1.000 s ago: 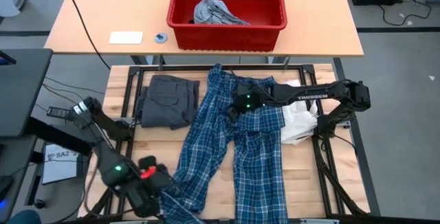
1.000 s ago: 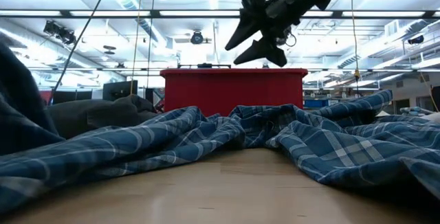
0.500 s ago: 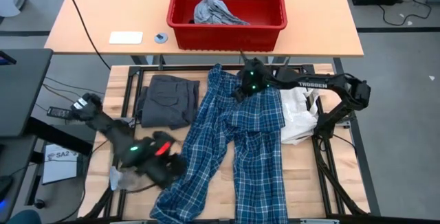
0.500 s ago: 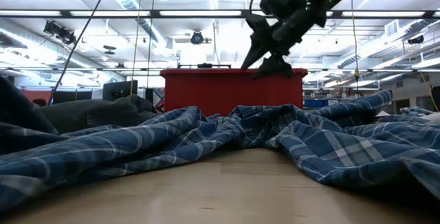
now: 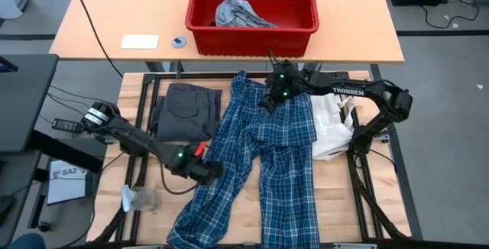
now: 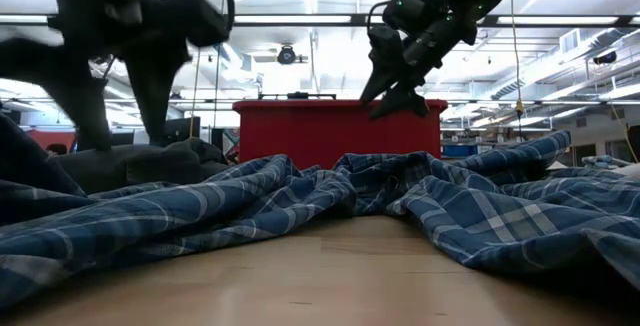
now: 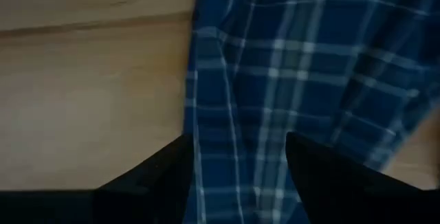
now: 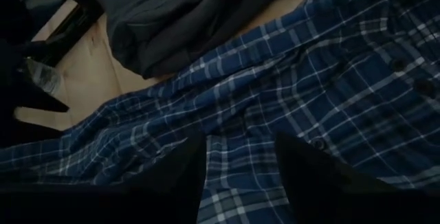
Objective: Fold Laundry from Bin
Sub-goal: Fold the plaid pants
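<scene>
A blue-and-white plaid garment (image 5: 263, 165) lies spread along the middle of the table. It also shows in the low view (image 6: 330, 201). My left gripper (image 5: 212, 170) is open and hovers above the garment's left edge (image 7: 234, 93), touching nothing. My right gripper (image 5: 267, 101) is open and held above the garment's far part (image 8: 275, 93); in the low view (image 6: 388, 94) it is well above the cloth. A folded dark grey piece (image 5: 184, 111) lies at the far left of the table. A light grey piece (image 5: 237, 12) lies in the red bin (image 5: 252, 41).
A white fabric bag (image 5: 333, 131) lies at the table's right, partly under the plaid. The bin stands on a second table beyond the far edge, beside a white card (image 5: 140, 41). A clear plastic item (image 5: 138, 198) lies on the table near its left edge.
My left gripper has gone from the table's near left corner toward the far edge and the right, over the plaid's left edge. The plaid's near left end, raised before, has sunk down. My right gripper has gone toward the far edge, still above the plaid.
</scene>
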